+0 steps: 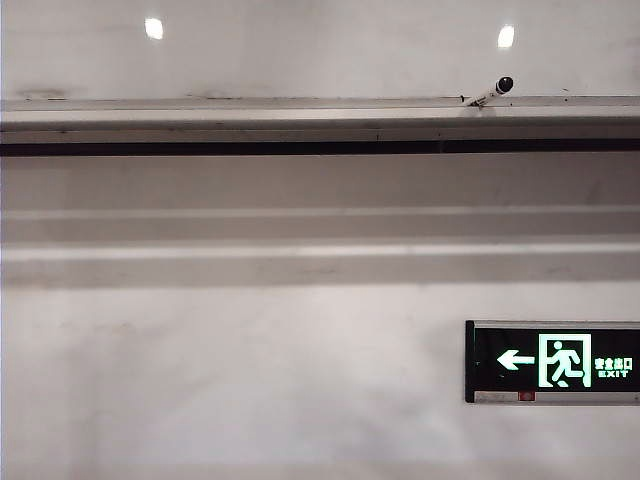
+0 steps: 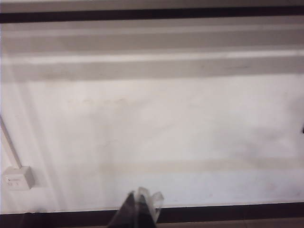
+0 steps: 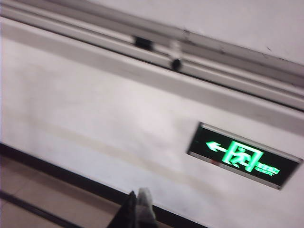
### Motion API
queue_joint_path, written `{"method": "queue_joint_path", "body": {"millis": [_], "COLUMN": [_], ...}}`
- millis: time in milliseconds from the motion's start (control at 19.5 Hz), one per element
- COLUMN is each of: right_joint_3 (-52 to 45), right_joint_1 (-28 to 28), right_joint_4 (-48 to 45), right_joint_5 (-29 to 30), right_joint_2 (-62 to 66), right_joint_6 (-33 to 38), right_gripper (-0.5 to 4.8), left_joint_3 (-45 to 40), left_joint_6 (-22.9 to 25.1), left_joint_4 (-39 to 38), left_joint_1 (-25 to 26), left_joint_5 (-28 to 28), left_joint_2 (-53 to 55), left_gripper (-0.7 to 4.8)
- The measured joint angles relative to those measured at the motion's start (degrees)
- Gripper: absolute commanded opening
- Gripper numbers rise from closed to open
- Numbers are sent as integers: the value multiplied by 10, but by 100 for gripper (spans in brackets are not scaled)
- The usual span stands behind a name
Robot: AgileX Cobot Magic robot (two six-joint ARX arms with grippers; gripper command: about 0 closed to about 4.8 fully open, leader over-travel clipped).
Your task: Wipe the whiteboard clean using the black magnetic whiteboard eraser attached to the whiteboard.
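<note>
The whiteboard (image 1: 320,50) is the glossy white panel across the top of the exterior view, showing two light reflections above its silver edge rail (image 1: 250,104). It shows again in the right wrist view as the white whiteboard (image 3: 237,19) beyond the rail. The black eraser is out of view; a small dark patch (image 3: 142,42) on the rail is too blurred to identify. My left gripper (image 2: 140,202) is shut and empty, facing a matte white wall. My right gripper (image 3: 137,199) is also shut and empty, pointing at the wall's base, far from the board. Neither gripper appears in the exterior view.
A lit green exit sign (image 1: 555,362) hangs on the wall, also in the right wrist view (image 3: 244,156). A small white-and-black object (image 1: 495,90) sits on the rail. A white wall box (image 2: 18,177), black skirting (image 2: 228,211) and brown floor (image 3: 47,190) lie low down.
</note>
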State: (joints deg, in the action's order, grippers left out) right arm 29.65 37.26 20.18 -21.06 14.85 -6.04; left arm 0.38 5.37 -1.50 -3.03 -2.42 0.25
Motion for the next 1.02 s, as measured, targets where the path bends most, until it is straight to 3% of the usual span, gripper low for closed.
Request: {"method": "queue_joint_path", "body": {"millis": [461,563,665,819,1024], "right_joint_3": [-10,-38,-99,-135,-223], "right_joint_1": [-1,-41,-132,-289,-405], "right_joint_4": [24,11,-7,-29,-121], "right_joint_5": [-73,-85,-1,212,282], "right_joint_2": [-144,-146,-145,-144,-144], "right_joint_6": [0,0,0,0,0], "right_gripper": [12,12,12,12,12], "left_joint_3": [0,0,0,0,0], "left_joint_6": [0,0,0,0,0], "left_joint_4": [-1,-1,-1,-1,-1], "left_joint_1": [0,0,0,0,0], "left_joint_5": [0,1,0,0,0], "left_joint_2": [0,0,0,0,0], "left_gripper": [-1,-1,-1,-1,-1]}}
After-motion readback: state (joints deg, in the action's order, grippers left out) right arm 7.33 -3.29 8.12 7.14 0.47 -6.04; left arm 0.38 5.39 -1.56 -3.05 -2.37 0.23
